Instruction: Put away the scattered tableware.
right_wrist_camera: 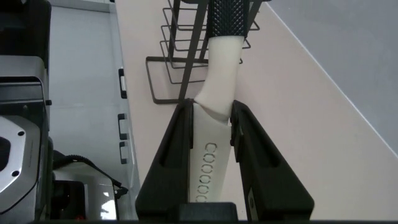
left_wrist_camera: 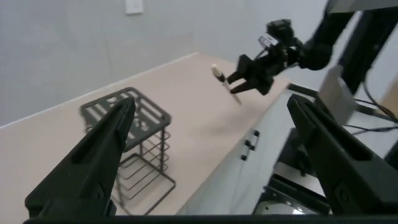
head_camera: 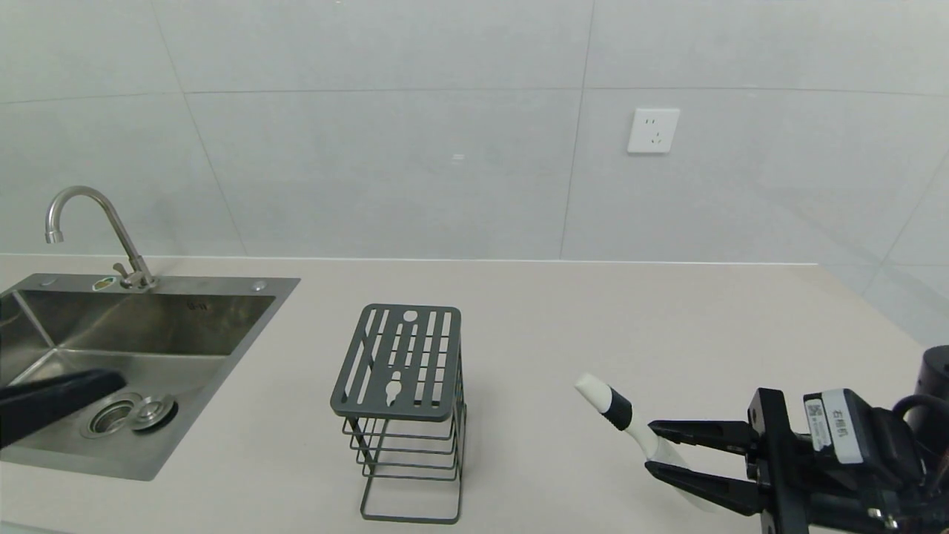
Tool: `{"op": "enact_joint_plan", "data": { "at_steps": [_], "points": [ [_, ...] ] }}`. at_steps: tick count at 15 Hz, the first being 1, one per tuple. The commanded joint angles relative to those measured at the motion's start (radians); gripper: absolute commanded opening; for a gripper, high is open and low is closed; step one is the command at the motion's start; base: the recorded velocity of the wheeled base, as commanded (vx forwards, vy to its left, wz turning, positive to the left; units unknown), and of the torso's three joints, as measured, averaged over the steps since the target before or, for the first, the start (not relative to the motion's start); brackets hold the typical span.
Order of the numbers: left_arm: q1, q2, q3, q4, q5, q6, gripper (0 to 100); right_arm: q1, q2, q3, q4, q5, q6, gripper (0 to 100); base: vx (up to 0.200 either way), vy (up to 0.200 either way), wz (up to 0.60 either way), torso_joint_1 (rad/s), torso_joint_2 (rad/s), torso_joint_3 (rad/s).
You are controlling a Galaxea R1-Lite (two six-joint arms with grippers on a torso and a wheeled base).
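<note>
Currently moving into a handover, judging by the layout.

Sink (head_camera: 222, 282) and faucet (head_camera: 89, 219): far out on the left, not involved. The left gripper (left_wrist_camera: 211, 106) hangs over the basin with its jaws spread wide and nothing in them. It is part of the work, moving in toward the utensil.

Slotted rack (head_camera: 397, 363): upright on the counter (head_camera: 667, 319), off to the left of the right gripper and a bit beyond it. The top plate has long slots plus a round hole and a keyhole cutout. No tableware in it that I can see.

White utensil (head_camera: 630, 424): clamped in the right gripper (head_camera: 651, 446) and lifted off the counter. The jaws are narrow, pinching the flat perforated white part just behind the black grip band. The handle end sticks out ahead of the fingertips, tilted up and pointing toward the rack.

Step in hand, as I read it, is bringing the open left gripper over to take the utensil from the right gripper. To do it well:
- Keep the left gripper clear of the rack on the way over; the wire frame looks light and would likely slide or tip.
- The handle end leads out of the jaws, so take the utensil there.
- Rotate the left wrist until the jaws are lined up with the handle before closing.
- The pinch is on a thin flat section, so the utensil may pivot if the left gripper bumps it. Go slow and release only once the left gripper holds it.
</note>
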Motion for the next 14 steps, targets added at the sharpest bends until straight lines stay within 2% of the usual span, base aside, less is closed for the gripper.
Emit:
{"op": "enact_joint_plan", "data": {
  "at_steps": [1, 2, 3, 5, 7, 8, 10, 12, 14],
  "points": [
    [0.009, 0.375, -0.089, -0.172, -0.019, -0.059, 100, -0.009, -0.027, 0.019, 0.001, 0.001, 0.002, 0, 0.000, 0.000, 0.00, 0.000, 0.00, 0.000],
    [0.020, 0.423, -0.086, -0.227, -0.019, -0.095, 100, -0.010, -0.036, 0.025, 0.001, 0.001, 0.002, 0, 0.000, 0.000, 0.00, 0.000, 0.00, 0.000],
    [0.006, 0.510, -0.080, -0.350, -0.019, -0.144, 100, -0.010, -0.042, 0.030, 0.002, 0.001, 0.003, 0, 0.000, 0.000, 0.00, 0.000, 0.00, 0.000],
    [-0.075, 0.621, -0.087, -0.499, -0.008, -0.148, 100, -0.015, -0.050, 0.025, 0.002, -0.001, 0.003, 0, 0.000, 0.000, 0.00, 0.000, 0.00, 0.000],
    [-0.186, 0.665, -0.110, -0.522, 0.064, -0.148, 100, -0.029, -0.050, 0.026, 0.002, -0.001, 0.005, 0, 0.000, 0.000, 0.00, 0.000, 0.00, 0.000],
    [-0.217, 0.676, -0.121, -0.520, 0.093, -0.150, 100, -0.039, -0.050, 0.031, 0.002, -0.002, 0.006, 0, 0.000, 0.000, 0.00, 0.000, 0.00, 0.000],
    [-0.332, 0.725, -0.143, -0.528, 0.236, -0.150, 100, -0.073, -0.051, 0.039, 0.002, -0.006, 0.008, 0, 0.000, 0.000, 0.00, 0.000, 0.00, 0.000],
    [-0.402, 0.770, -0.169, -0.531, 0.343, -0.153, 100, -0.110, -0.056, 0.030, 0.002, -0.006, 0.008, 0, 0.000, 0.000, 0.00, 0.000, 0.00, 0.000],
    [-0.468, 0.793, -0.184, -0.529, 0.359, -0.164, 100, -0.122, -0.056, 0.003, 0.002, -0.010, 0.012, 0, 0.000, 0.000, 0.00, 0.000, 0.00, 0.000]
  ]
}}
